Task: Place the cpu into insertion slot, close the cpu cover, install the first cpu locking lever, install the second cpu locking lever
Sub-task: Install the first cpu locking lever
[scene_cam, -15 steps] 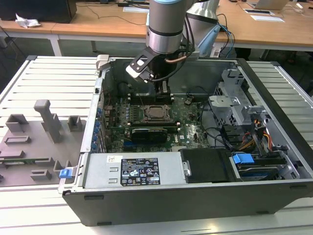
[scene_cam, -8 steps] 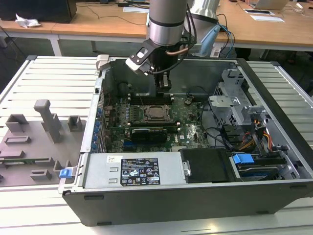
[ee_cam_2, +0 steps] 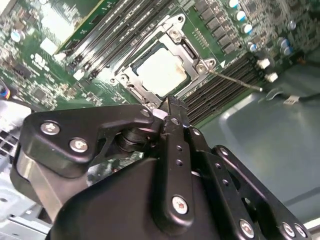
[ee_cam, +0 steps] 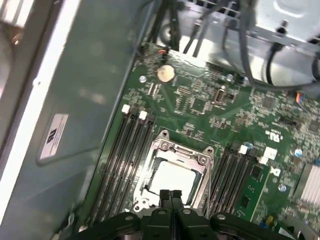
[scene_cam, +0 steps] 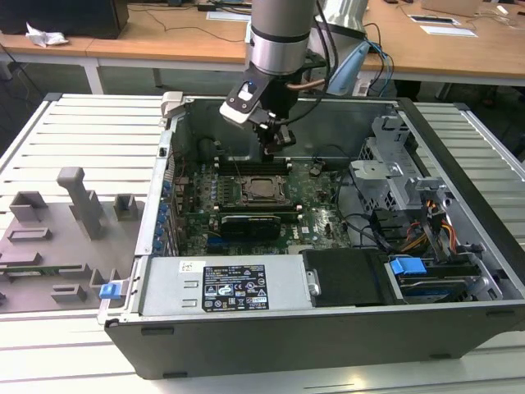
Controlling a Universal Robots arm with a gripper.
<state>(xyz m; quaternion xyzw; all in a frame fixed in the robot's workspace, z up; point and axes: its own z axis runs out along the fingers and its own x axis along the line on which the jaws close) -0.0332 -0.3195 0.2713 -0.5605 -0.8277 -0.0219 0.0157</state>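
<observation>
The cpu lies flat in the insertion slot on the green board, its silvery top showing through the window of the cpu cover. The cover lies down over the chip. A thin metal locking lever sticks out from one socket corner across the memory slots. My gripper hangs a little above the socket's far edge. Its fingertips are pressed together with nothing between them, and in the second wrist view the gripper points at the socket's rim.
The board sits deep in an open computer case with steel walls all round. Black memory slots flank the socket. A drive cage and cables fill the exterior view's right. Grey fixture blocks stand outside on the left.
</observation>
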